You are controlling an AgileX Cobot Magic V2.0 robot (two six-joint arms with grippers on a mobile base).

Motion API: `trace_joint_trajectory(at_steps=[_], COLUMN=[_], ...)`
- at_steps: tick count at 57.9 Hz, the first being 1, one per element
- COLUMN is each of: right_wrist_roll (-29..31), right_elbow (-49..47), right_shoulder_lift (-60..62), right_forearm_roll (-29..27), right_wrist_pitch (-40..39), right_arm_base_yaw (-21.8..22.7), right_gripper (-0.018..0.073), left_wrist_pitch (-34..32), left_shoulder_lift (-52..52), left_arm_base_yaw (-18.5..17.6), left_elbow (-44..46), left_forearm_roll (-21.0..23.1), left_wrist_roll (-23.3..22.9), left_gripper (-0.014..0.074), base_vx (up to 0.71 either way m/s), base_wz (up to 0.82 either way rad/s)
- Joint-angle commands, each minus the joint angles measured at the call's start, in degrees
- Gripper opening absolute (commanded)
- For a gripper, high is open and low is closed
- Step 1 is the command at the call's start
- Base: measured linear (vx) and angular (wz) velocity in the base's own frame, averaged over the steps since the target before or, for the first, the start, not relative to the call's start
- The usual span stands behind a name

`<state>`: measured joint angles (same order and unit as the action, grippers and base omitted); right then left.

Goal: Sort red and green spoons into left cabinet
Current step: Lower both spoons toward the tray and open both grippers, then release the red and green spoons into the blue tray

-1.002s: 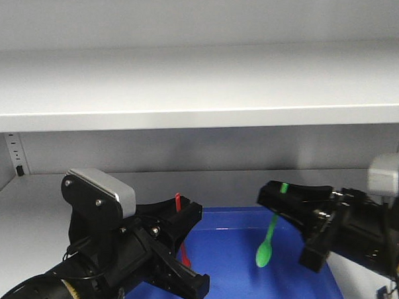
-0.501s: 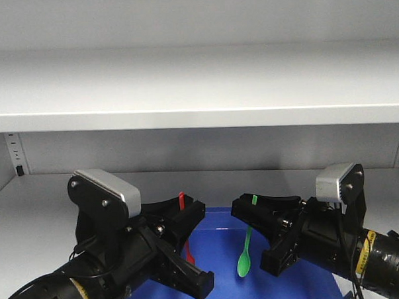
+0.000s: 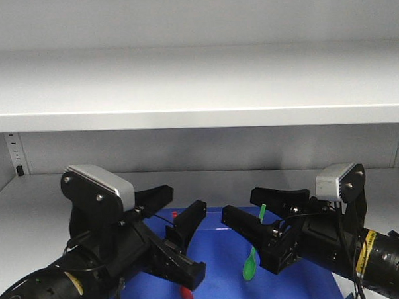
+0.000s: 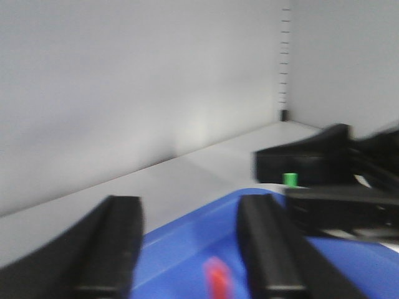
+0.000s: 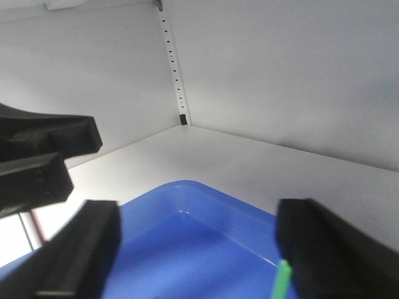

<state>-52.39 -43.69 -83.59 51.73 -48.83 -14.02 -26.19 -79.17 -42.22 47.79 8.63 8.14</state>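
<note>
Green spoon (image 3: 252,256) hangs near-vertical, bowl down, beside right end effector (image 3: 255,216).

front: faces shelves | 2 wrists: close, share blue tray (image 3: 220,254)

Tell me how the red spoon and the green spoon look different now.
The red spoon seems to stand nearly upright, bowl down, between the fingers of the open left claw. The green spoon stands nearly upright, bowl down, beside the open right claw. Both are over the tray, neither clamped.
</note>
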Motion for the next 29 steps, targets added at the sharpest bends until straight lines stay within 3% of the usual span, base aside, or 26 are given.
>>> trace_joint_trajectory(at_steps=[1,13,29], right_wrist_roll=[0.6,0.6,0.6], right_elbow=[-2.0,-2.0,-2.0], right_shoulder_lift=[1.7,1.7,1.7], right_forearm_roll=[-2.4,-2.5,-2.4], right_wrist_pitch=[-2.7,-2.6,-2.6], right_arm_base_yaw=[0.0,0.0,0.0], right_gripper=[0.0653,0.0631,0.0576], left_wrist_pitch=[-4.8,-4.4,-0.5], left_shoulder_lift=[1.9,3.4,7.1], left_arm_base_yaw=[0.4,0.4,0.4], left_elbow=[2.1,2.1,2.1], left_forearm_roll=[5.1,7.5,7.5], left_wrist_roll=[2.5,12.0,12.4], left_gripper=[0.0542,0.0541,0.0541], base_vx=[0.00,0.00,0.00], base_wz=[0.00,0.00,0.00])
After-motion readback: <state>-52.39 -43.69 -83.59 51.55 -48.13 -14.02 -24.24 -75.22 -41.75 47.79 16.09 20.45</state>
